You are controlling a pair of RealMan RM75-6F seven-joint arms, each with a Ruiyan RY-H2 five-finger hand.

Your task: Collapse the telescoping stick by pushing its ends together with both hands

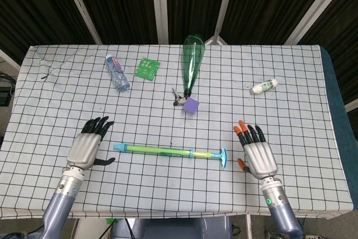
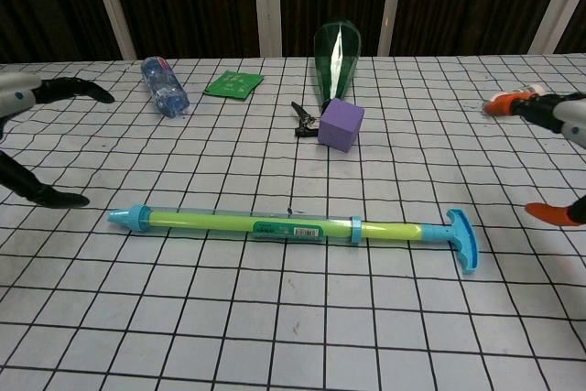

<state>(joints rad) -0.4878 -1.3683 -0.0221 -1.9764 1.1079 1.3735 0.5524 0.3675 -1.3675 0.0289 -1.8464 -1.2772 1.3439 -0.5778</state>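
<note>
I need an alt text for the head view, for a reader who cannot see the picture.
A green and blue telescoping stick lies on a checked tablecloth between two open robot hands, the left hand and the right hand, neither touching it. Farther back lie a water bottle, a green packet, a green plastic bottle, a purple cube and a small white bottle.

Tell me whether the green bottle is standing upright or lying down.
Lying down. The green bottle rests on its side on the checked table, its neck pointing toward the purple cube.
</note>
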